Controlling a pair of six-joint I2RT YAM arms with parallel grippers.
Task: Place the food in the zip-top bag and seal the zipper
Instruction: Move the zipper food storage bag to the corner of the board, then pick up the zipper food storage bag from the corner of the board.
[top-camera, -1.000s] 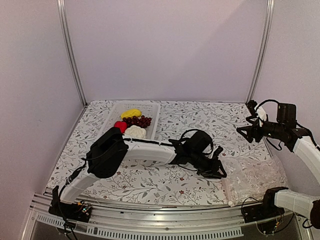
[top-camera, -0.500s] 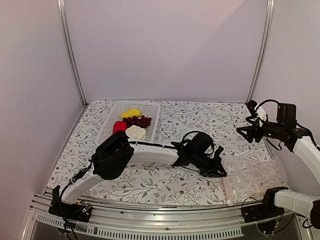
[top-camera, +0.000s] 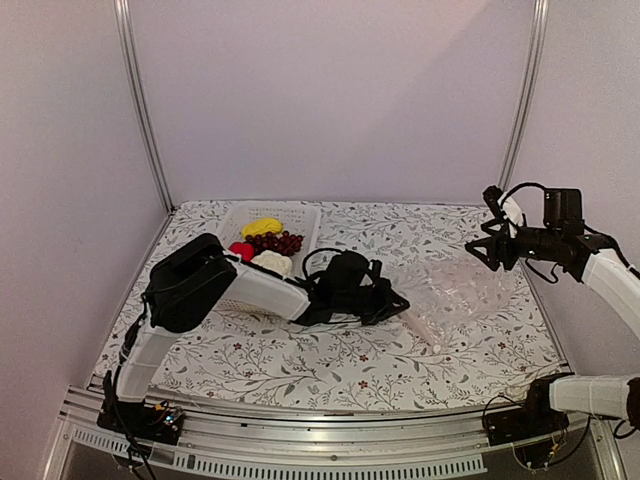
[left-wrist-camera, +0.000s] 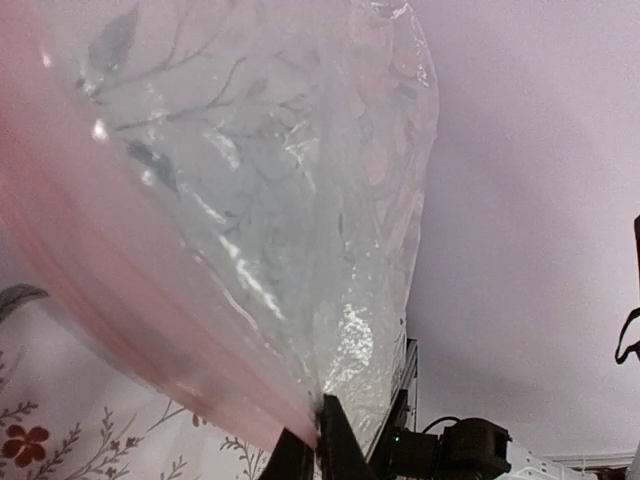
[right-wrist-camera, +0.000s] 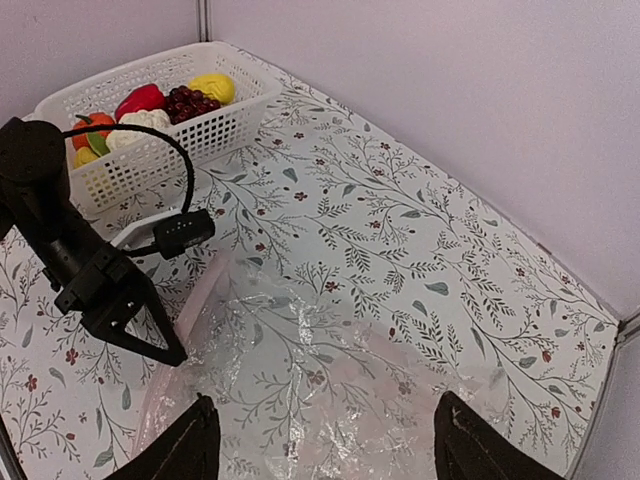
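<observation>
- Left claw (top-camera: 400, 304) is pressed together on the mouth edge of the zip-top bag (top-camera: 470, 290), right at the zipper (left-wrist-camera: 130, 320). In its wrist view the plastic rises straight out of the closed tips.
- My read on why: pinching one lip lifts the mouth off the tabletop (top-camera: 300, 360) and aims it at the white basket (top-camera: 300, 215), so the carry for each piece is short.
- The bag lies to the right of the basket, apart from it, with the zipper end nearest the basket and the body trailing away.
- Right claw (right-wrist-camera: 330, 445) is spread wide with nothing in it. It hangs above the end of the bag far from the basket. It is probably parked there to take the other lip or to pin the bag, but that's a guess.
- Basket holds all the food:
  - lemon (right-wrist-camera: 215, 87)
  - grapes (right-wrist-camera: 190, 102)
  - red pepper (right-wrist-camera: 140, 100)
  - cauliflower (right-wrist-camera: 140, 120)
  - tomato (right-wrist-camera: 95, 122)
  - a yellow piece low against the basket wall, likely the corn (right-wrist-camera: 85, 155)
- Nothing is visible in the bag; the tabletop's leaf print shows clean through it.
- I can't tell whether the zipper is parted or pressed shut.
- Status: nothing loaded yet. The mouth has to be open before any transfer.
- Risk: thin, crinkly film, so the lip could slip out of a one-point pinch.
</observation>
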